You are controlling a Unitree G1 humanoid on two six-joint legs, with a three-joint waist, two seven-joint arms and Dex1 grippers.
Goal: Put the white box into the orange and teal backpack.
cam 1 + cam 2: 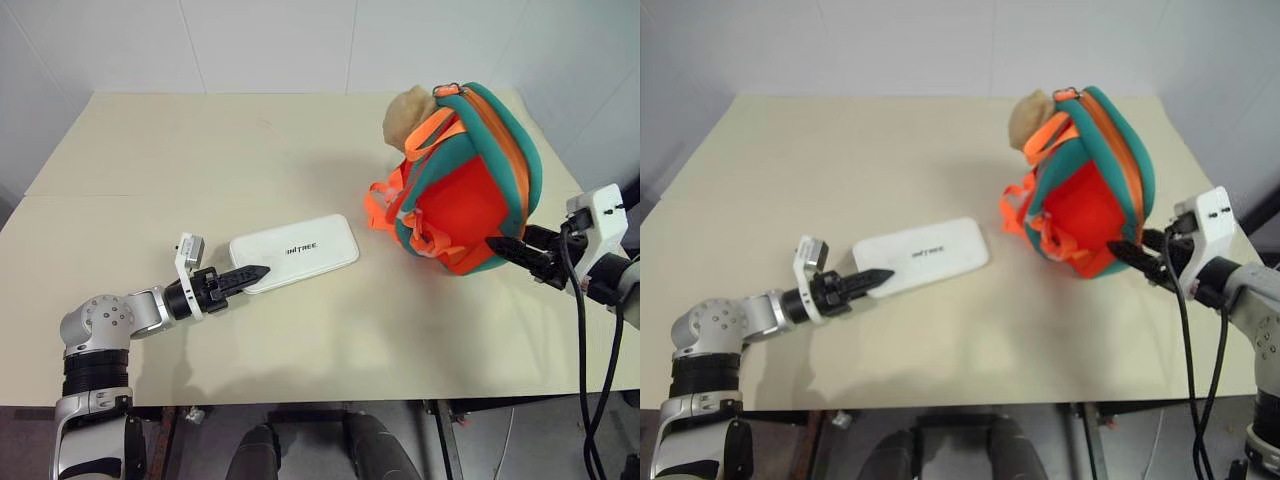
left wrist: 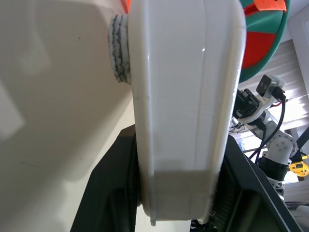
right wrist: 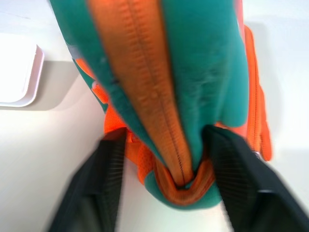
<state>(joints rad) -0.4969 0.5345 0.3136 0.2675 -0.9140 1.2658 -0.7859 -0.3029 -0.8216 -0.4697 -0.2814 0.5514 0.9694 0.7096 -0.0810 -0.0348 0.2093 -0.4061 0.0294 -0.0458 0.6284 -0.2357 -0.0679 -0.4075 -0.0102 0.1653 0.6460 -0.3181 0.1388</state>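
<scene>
The white box (image 1: 295, 253) is raised just off the table (image 1: 150, 150), well apart from the orange and teal backpack (image 1: 470, 190), so the main job is not done yet as far as I can see. My left gripper (image 1: 250, 274) has its fingers closed across the near end of the box; in the left wrist view the box runs straight out between the two black fingers (image 2: 111, 193), one on each side, so I read that as a hold on the box.

The backpack stands on the table's right half, its tan plush charm (image 1: 408, 117) at the top. In the right wrist view the zipper seam looks shut along the stretch I can see, so I judge the bag is not open there. My right gripper (image 1: 500, 245) sits at the bag's lower edge with its fingers spread wide, one on either side of the teal and orange rim; I cannot tell whether they press on it.

What is left, by my judgement: opening the bag, lifting the box higher, carrying it across, sliding it in.

Between box and backpack the tabletop is bare, giving a free path. The backpack sits near the table's right edge, so I would avoid pushing it that way.
</scene>
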